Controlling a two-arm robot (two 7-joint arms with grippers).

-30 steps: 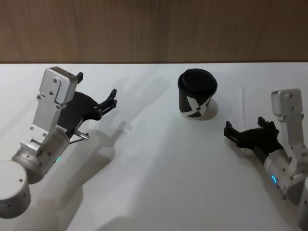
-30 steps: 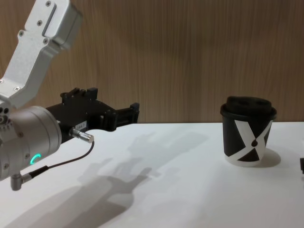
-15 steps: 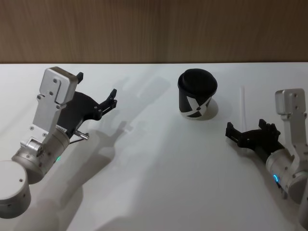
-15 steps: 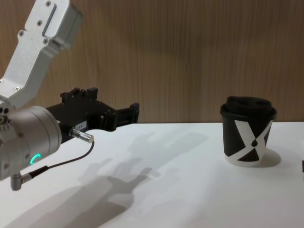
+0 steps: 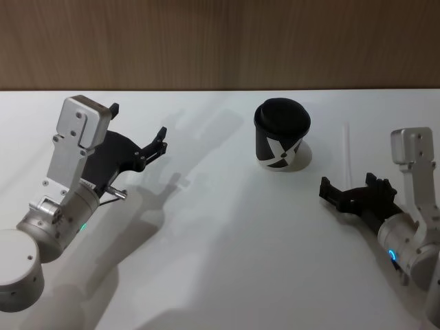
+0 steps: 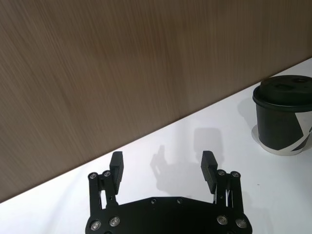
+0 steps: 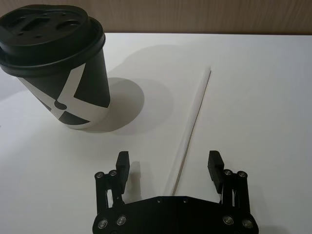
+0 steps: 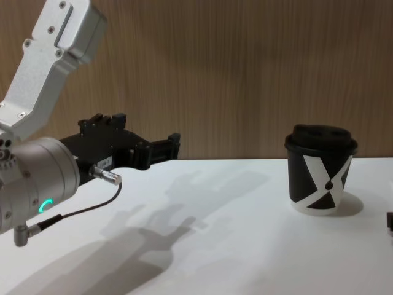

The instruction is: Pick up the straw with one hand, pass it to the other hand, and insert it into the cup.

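While the straw [image 5: 348, 152] lies flat on the white surface [image 5: 227, 234], just to the right of the upright, lidded cup [image 5: 282, 134] and apart from it, the right pincer [image 5: 349, 183] sits at the straw's near end with its fingers spread wide, one on either side, gripping nothing. Left pincer [image 5: 137, 121]: raised over the surface's left part, well apart from the cup, fingers likewise wide and empty.
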